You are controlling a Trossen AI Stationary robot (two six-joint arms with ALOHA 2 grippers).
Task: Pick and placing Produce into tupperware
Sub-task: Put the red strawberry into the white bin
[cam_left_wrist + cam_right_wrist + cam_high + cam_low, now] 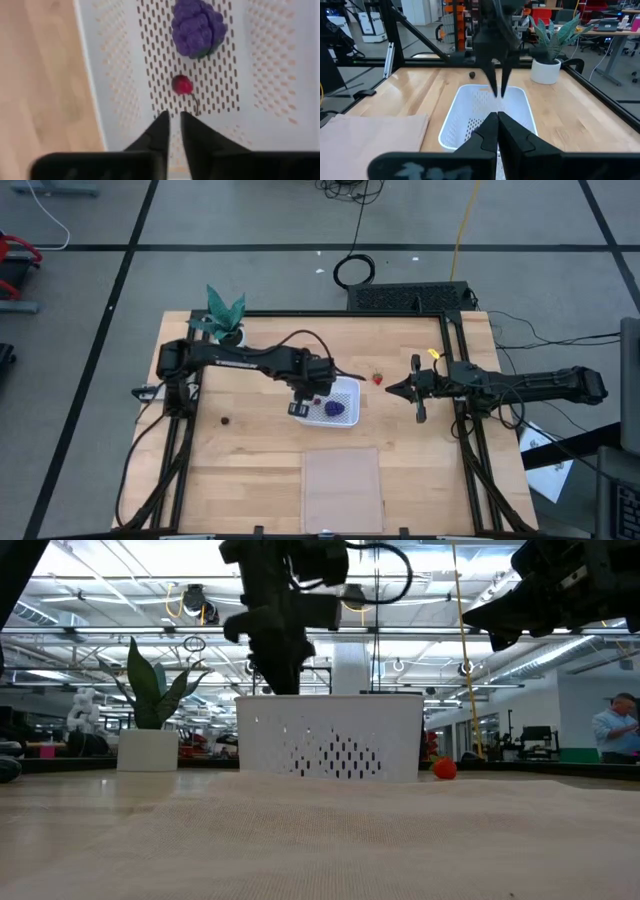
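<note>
You have two pieces in the tupperware [345, 393] already, the purple cluster [198, 27] and a small red piece [182, 85] lying apart on its dotted base; a red strawberry [378, 379] just beside the tupperware and a dark berry [225, 420] well away from it on the opposite side look left to do. Your left gripper [174, 125] hangs over the tupperware, fingers nearly together and holding nothing. Your right gripper [392, 389] waits beyond the strawberry from the tupperware, fingers pressed together, pointing at it
</note>
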